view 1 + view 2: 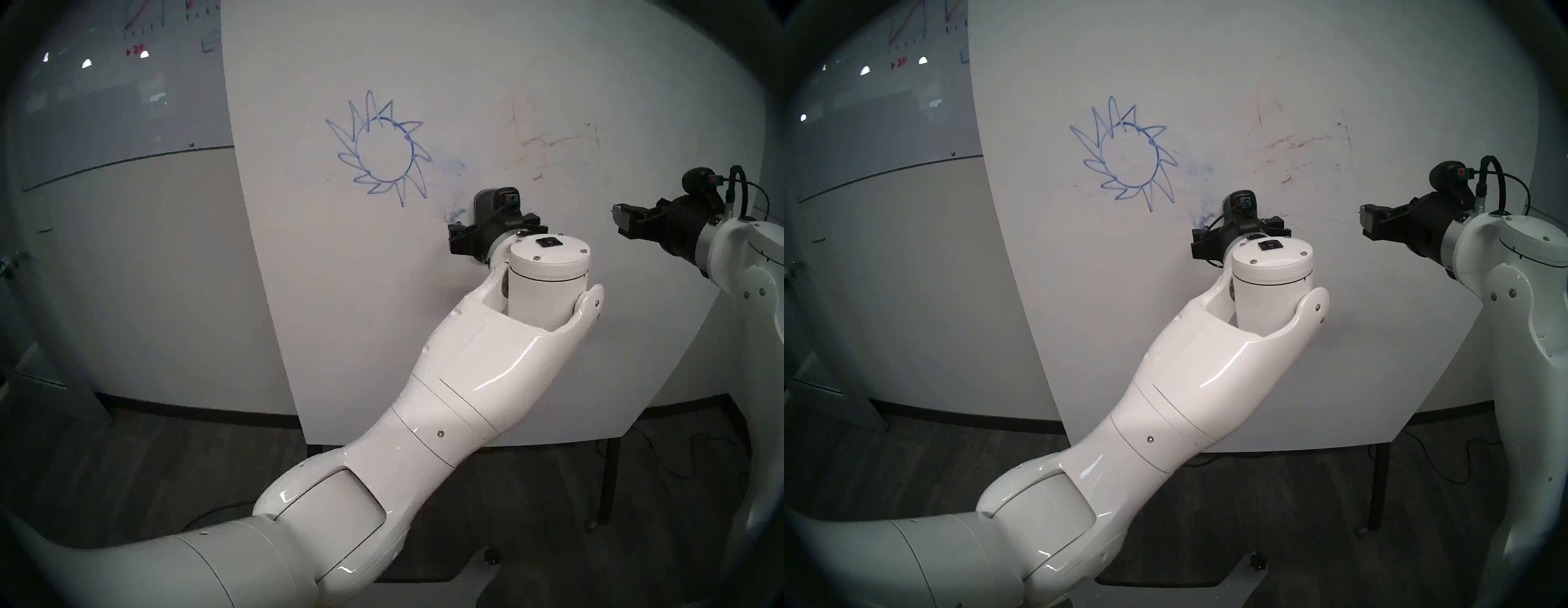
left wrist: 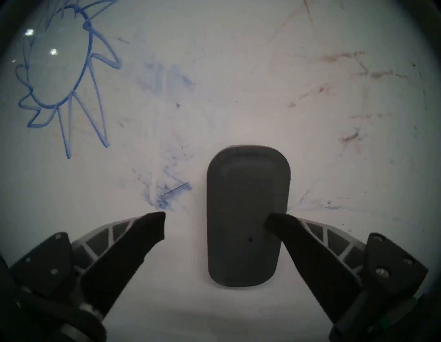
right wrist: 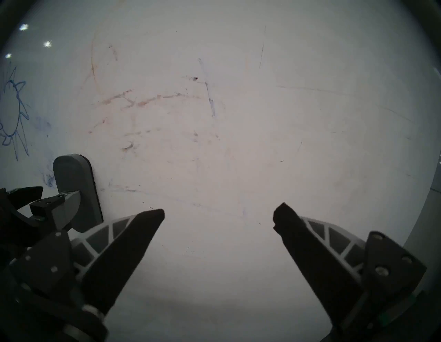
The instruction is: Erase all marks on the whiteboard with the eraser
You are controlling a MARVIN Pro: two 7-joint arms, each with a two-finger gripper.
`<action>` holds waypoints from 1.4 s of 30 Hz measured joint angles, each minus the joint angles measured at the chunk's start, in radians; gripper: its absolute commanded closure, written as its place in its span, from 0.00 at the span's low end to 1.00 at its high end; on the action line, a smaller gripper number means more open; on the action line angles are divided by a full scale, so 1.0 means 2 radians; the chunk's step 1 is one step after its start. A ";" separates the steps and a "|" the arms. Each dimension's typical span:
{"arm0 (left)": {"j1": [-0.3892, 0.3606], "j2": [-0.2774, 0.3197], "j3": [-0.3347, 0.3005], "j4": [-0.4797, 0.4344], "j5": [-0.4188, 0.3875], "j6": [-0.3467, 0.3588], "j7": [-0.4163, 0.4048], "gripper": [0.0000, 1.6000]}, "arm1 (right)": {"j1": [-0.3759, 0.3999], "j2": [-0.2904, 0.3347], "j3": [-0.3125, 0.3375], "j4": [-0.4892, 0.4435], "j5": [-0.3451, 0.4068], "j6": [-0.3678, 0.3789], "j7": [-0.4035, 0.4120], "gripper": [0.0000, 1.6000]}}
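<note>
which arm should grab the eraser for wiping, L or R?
Left. The left pincer is open at the eraser on the whiteboard, one fingertip overlapping it. The right pincer is open over bare board, off to the side.

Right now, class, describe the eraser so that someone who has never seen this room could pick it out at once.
Find the big white whiteboard standing in front of the robot, then the blue sun drawing on it. Below and right of the sun, beside a blue smudge, the eraser lies flat against the board between the left gripper's open fingers. It is the only dark grey oblong pad with rounded ends.
</note>
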 measured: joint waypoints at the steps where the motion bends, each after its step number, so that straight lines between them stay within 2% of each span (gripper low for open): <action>1: 0.000 0.000 0.000 0.000 0.000 0.001 -0.001 0.00 | 0.000 0.000 0.000 0.000 0.000 0.000 0.000 0.00; 19: -0.004 0.001 0.004 0.006 -0.006 0.024 -0.027 0.00 | 0.000 0.000 0.000 0.000 0.000 0.000 0.000 0.00; 42: -0.015 -0.006 -0.012 0.028 -0.005 0.010 -0.022 0.00 | 0.000 0.000 0.000 0.000 0.000 0.000 0.000 0.00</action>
